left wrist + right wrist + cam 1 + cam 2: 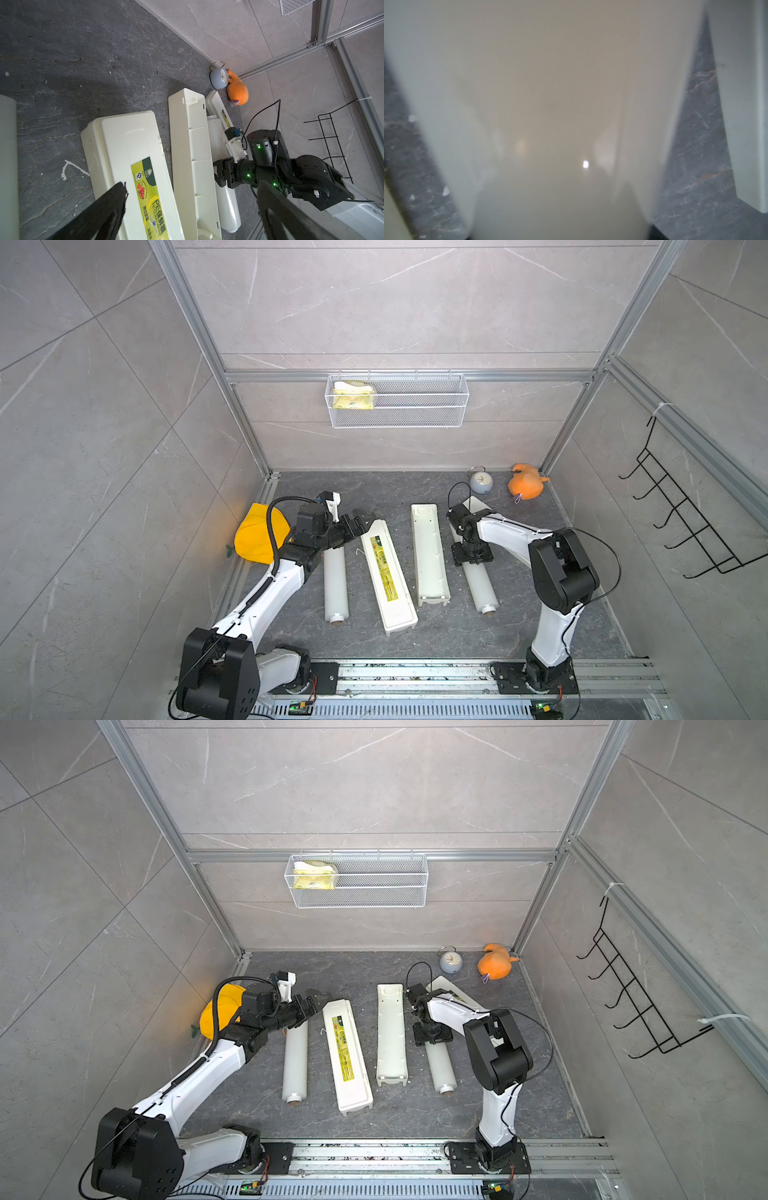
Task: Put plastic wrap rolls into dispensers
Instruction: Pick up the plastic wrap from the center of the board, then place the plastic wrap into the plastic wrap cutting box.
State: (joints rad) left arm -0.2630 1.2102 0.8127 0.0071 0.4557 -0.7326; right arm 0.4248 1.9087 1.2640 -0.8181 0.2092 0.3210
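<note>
The left gripper (360, 521) is hovering with its jaws spread wide and empty over the far end of the closed dispenser (388, 585). Beside it, the left plastic wrap roll (335, 585) is lying flat, leaving a widening strip of bare slate surface (415, 643) along that box's edge. The right gripper (471, 558) is bearing down over the right plastic wrap roll (482, 591); whether its jaws are clamping cannot be told. That roll is lying just beside the open dispenser (430, 556), along its outer wall. Open slate is stretching in front of all four toward the base rail (415, 672). The alarm clock (481, 482) and orange plush toy (527, 485) are sitting in the far right corner, close together.
</note>
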